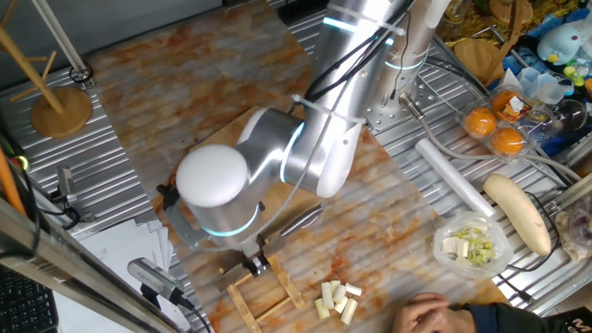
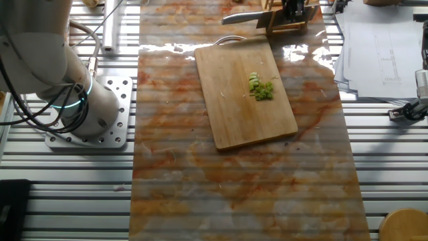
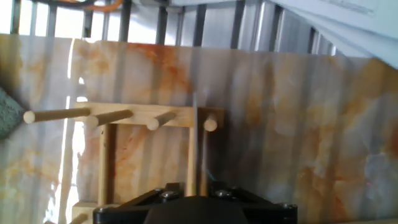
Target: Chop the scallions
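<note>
The scallions (image 2: 261,89) lie as several small bright green bits in a little heap on the wooden cutting board (image 2: 234,107). My gripper (image 2: 292,9) hangs over the wooden knife rack (image 2: 287,27) at the table's far edge, off the board. The knife's blade (image 2: 244,19) sticks out sideways from under it. In the hand view the blade (image 3: 194,143) shows edge-on between two pegs of the rack (image 3: 124,116); only the hand's black body (image 3: 196,211) shows, the fingers are hidden. From the first fixed camera the arm covers the board, with the gripper (image 1: 254,264) at the rack (image 1: 268,294).
Pale cream chunks (image 1: 338,301) lie by the rack, with a person's hand (image 1: 430,314) next to them. A bowl of whitish-green bits (image 1: 472,245), a long pale vegetable (image 1: 518,213), oranges (image 1: 495,131) and a white roll (image 1: 453,176) lie to the right. A wooden stand (image 1: 60,106) rises far left.
</note>
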`<state>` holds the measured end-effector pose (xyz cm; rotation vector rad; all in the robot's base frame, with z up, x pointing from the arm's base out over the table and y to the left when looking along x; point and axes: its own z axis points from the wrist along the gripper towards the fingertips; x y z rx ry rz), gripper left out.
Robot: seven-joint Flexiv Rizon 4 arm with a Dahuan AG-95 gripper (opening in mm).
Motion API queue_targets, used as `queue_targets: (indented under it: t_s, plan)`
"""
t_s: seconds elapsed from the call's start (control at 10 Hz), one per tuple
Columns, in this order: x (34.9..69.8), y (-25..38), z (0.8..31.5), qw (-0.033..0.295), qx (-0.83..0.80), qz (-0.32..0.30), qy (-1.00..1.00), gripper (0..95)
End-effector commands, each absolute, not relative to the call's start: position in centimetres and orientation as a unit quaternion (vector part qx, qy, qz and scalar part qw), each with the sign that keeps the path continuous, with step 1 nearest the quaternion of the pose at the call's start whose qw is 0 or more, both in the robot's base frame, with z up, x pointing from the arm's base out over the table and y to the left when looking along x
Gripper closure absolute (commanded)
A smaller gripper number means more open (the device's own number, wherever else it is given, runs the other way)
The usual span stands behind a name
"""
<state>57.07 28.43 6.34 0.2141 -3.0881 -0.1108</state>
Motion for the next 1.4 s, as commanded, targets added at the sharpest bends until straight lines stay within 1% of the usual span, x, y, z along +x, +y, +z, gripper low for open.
queue_targets:
  t_s: [0.1,0.2,0.3,0.4,0.5,0.7,1.0,1.4]
  plan:
    - [56.2,27.0,8.7,0.036,0.085,-0.045,-0.995,57.0]
    - [56.0,26.5,9.5,0.039,0.087,-0.048,-0.994,57.0]
    - [55.1,25.0,12.0,0.049,0.082,-0.05,-0.994,57.0]
    - [54.3,23.3,13.9,0.053,0.055,-0.043,-0.996,76.0]
    - [53.8,22.5,14.5,0.052,0.047,-0.045,-0.997,95.0]
    - [52.4,20.2,15.4,0.055,0.045,-0.04,-0.997,95.0]
    - [50.9,15.4,14.1,0.054,0.082,-0.04,-0.994,95.0]
    - [49.3,14.3,14.3,0.055,0.095,-0.044,-0.993,95.0]
